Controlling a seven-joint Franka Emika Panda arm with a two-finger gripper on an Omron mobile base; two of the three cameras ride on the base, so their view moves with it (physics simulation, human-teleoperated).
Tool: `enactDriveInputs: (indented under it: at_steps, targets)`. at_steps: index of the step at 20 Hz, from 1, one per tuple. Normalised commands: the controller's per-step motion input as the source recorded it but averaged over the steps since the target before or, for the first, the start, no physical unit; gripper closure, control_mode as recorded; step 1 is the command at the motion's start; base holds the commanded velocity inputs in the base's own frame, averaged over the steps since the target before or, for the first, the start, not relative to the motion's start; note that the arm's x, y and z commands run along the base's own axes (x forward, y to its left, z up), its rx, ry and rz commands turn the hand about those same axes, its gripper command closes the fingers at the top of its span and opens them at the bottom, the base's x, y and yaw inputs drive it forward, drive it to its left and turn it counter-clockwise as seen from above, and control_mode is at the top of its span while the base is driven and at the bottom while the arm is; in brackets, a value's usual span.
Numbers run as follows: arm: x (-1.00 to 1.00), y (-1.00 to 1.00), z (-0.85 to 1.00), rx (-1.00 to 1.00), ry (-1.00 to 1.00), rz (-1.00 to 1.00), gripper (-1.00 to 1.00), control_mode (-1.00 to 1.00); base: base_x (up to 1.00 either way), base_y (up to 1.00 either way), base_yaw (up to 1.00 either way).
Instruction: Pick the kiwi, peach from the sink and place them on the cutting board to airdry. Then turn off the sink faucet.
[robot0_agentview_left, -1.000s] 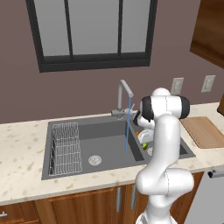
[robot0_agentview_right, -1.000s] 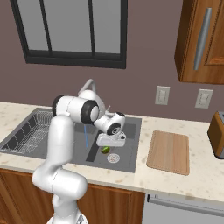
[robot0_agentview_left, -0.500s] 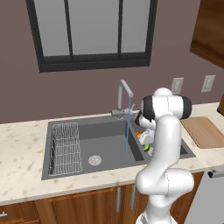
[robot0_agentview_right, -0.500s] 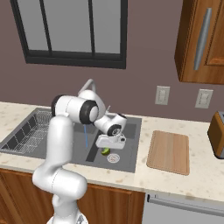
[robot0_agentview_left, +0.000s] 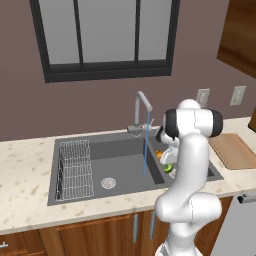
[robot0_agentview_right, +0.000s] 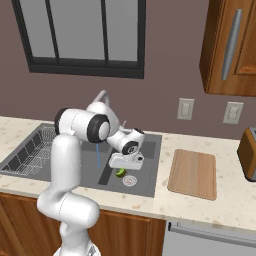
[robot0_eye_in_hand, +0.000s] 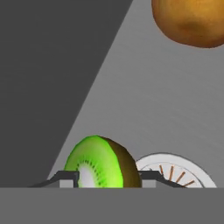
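- Lime-green flesh is showing low in the hand view: the kiwi (robot0_eye_in_hand: 99, 164) is sitting between the two dark fingertips (robot0_eye_in_hand: 68, 177), which are now pressing in on both its flanks, where a second ago the jaws were standing wider.
- The gripper (robot0_agentview_right: 121, 168) is hanging low in the right basin of the sink (robot0_agentview_right: 150, 165), with the kiwi (robot0_agentview_right: 120, 172) just under it and next to the round silver drain (robot0_agentview_right: 130, 180); the grip is looking closed, though whether it is firm is hard to judge from so small a patch.
- The peach (robot0_eye_in_hand: 190, 22) is lying loose on the basin floor, apart from the kiwi; in the left base view its orange edge (robot0_agentview_left: 159, 154) is peeking out behind the arm.
- The sink faucet (robot0_agentview_left: 141, 111) is running, a thin blue stream (robot0_agentview_left: 146, 145) falling into the basin.
- The cutting board (robot0_agentview_right: 193, 172) is waiting bare on the counter to the right of the sink.
- With the jaws in on the kiwi, the lift seems to be the step coming next; the peach and the faucet lever are both remaining to be dealt with.
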Motion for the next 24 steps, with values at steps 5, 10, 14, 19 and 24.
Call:
enactDriveInputs:
  at_steps: [5, 10, 14, 19, 24]
  targets:
    - [-0.18, -0.09, 0.38, 0.00, 0.00, 0.00, 1.00, -1.00, 0.00, 0.00, 0.00]
    - [-0.19, -0.08, 0.42, 0.00, 0.00, 0.00, 1.00, -1.00, 0.00, 0.00, 0.00]
    - [-0.22, -0.04, 0.51, 0.00, 0.00, 0.00, 1.00, -1.00, 0.00, 0.00, 0.00]
    - [-0.23, -0.11, 0.53, 0.00, 0.00, 0.00, 1.00, -1.00, 0.00, 0.00, 0.00]
    - [-0.22, -0.17, 0.48, 0.00, 0.00, 0.00, 1.00, -1.00, 0.00, 0.00, 0.00]
